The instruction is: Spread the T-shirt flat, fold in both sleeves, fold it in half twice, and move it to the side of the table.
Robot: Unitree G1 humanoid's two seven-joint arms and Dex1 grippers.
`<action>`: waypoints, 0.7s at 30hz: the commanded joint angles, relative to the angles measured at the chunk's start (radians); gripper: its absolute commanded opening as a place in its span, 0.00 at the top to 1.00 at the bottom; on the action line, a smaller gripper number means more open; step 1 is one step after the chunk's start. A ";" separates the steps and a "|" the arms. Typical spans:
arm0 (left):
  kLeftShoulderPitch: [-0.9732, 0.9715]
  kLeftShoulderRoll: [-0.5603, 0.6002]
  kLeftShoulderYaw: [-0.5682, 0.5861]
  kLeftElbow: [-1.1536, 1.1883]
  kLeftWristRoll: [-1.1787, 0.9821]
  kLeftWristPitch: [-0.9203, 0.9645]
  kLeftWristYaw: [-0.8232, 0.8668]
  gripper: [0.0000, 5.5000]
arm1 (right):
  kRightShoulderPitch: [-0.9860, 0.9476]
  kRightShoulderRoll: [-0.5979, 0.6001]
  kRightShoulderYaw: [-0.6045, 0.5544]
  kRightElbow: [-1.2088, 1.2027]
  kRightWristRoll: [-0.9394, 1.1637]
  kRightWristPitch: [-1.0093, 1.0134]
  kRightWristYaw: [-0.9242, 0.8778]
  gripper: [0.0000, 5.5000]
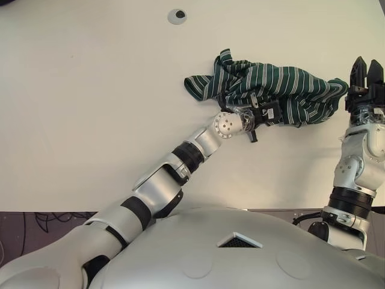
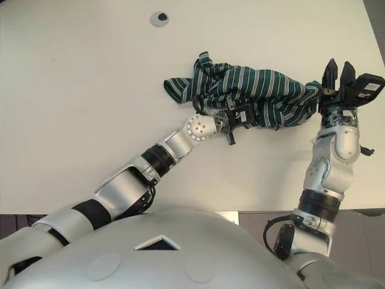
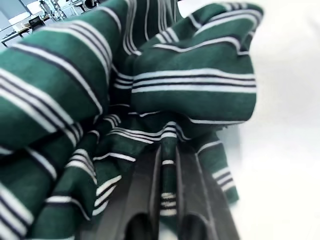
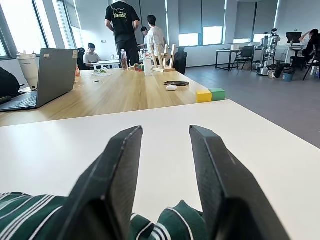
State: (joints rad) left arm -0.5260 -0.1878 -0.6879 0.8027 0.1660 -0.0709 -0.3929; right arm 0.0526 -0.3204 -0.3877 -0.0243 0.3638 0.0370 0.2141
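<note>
The green T-shirt (image 1: 274,84) with white stripes lies crumpled in a heap on the white table (image 1: 90,120), right of centre. My left gripper (image 1: 263,114) is at the heap's near edge, shut on a fold of the striped cloth, which the left wrist view shows pinched between the two dark fingers (image 3: 145,185). My right gripper (image 2: 346,75) stands at the heap's right end, pointing away from me. It is open, with nothing between its fingers (image 4: 120,170), and the T-shirt's edge (image 4: 30,215) lies just under them.
A small round grey cap (image 1: 177,16) is set into the table at the far edge. Wide bare tabletop stretches left of the T-shirt. The table's near edge (image 1: 48,211) runs close to my torso. Beyond the table stand other desks with a laptop (image 4: 47,75).
</note>
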 commanded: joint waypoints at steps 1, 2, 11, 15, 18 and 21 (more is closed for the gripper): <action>-0.040 0.034 -0.078 0.052 0.104 0.229 -0.180 1.00 | -0.002 0.022 0.012 -0.001 -0.024 -0.015 -0.014 0.68; -0.032 0.120 -0.073 -0.005 0.113 0.241 -0.226 1.00 | -0.003 0.025 0.016 -0.004 -0.028 -0.015 -0.017 0.68; 0.374 0.882 0.219 -0.821 -0.034 0.336 -0.575 1.00 | 0.021 0.020 0.030 -0.042 -0.032 -0.008 -0.021 0.68; 0.515 1.019 0.445 -0.991 -0.188 0.375 -0.607 1.00 | 0.043 0.014 0.029 -0.053 -0.032 -0.010 -0.021 0.68; 0.584 1.068 0.550 -1.047 -0.283 0.375 -0.649 1.00 | 0.050 0.014 0.032 -0.057 -0.034 -0.011 -0.023 0.68; 0.582 1.036 0.616 -1.020 -0.336 0.326 -0.635 1.00 | 0.056 0.018 0.040 -0.061 -0.040 -0.015 -0.024 0.68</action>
State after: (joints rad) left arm 0.0627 0.8661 -0.1167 -0.2271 -0.1309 0.2922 -1.0350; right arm 0.1015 -0.3204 -0.3525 -0.0709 0.3372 0.0312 0.1920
